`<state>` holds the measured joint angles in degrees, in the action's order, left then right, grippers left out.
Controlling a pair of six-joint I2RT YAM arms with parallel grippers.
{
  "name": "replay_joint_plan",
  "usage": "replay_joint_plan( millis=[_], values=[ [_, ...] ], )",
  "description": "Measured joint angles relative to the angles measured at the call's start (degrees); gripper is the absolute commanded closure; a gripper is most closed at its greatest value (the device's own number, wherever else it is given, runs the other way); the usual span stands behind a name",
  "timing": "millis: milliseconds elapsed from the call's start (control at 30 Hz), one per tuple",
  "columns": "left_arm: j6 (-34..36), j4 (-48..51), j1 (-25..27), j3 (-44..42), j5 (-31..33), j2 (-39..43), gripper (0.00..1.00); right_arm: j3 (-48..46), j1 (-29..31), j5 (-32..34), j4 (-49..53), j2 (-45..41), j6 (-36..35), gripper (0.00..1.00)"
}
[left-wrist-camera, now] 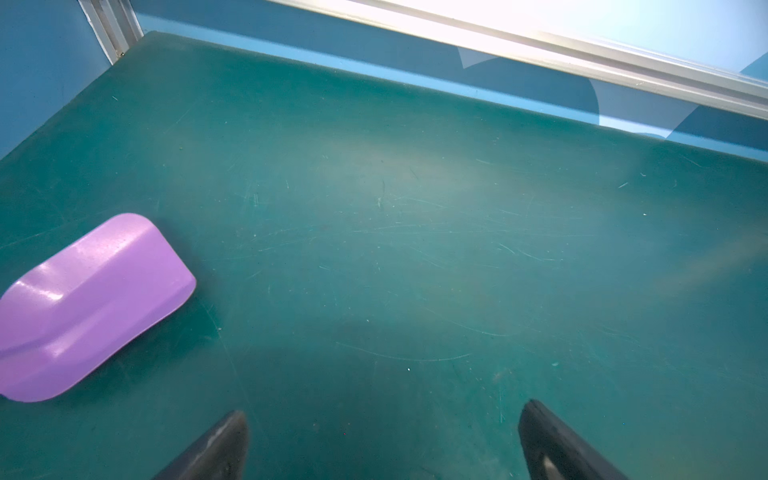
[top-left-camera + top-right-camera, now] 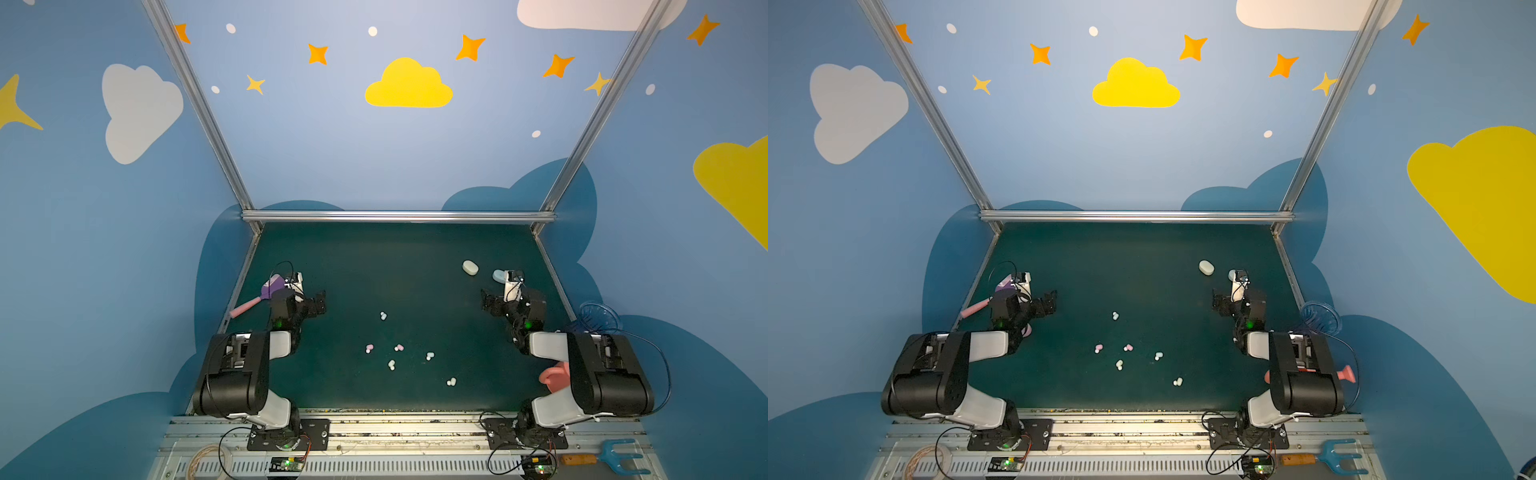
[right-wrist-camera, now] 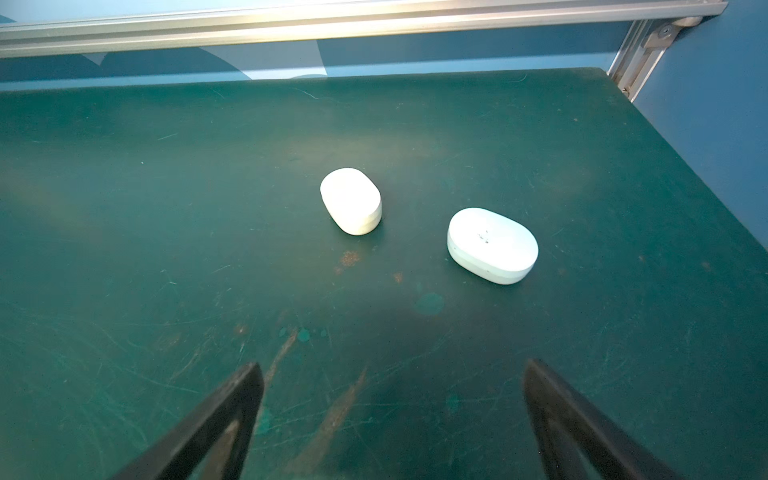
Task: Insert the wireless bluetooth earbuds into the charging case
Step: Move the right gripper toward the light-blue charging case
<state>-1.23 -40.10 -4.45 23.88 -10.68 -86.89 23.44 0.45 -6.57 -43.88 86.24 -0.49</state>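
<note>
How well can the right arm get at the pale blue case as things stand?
Probably yes. The right arm has its jaws open, and in the right wrist view the pale blue case lies on bare mat ahead of them, with nothing between. The cream case sits apart, to one side.

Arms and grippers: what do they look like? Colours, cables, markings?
The left arm and right arm match: black joint housings, white link shells, a green light near each wrist, and thin black cables looping off them. The left gripper and right gripper have plain black tapered fingers. No markings are legible.
</note>
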Motion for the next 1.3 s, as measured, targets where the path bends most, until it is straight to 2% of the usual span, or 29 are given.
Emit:
replay_joint_plan(
  millis=[1167,1233,1300],
  values=[
    [-0.02,0.11,0.22,0.04,0.76,0.00,0.00,0.00,0.00,0.02,-0.02,0.00,0.02,0.03],
    [-0.04,2.01,0.37,0.94,1.29,0.20,0.00,0.07,0.00,0.35,0.17,-0.07,0.24,0.03],
    [-0.07,7.37,0.46,3.67,1.75,1.42,0.00,2.62,0.00,0.50,7.06,-1.44,0.26,0.03]
  ],
)
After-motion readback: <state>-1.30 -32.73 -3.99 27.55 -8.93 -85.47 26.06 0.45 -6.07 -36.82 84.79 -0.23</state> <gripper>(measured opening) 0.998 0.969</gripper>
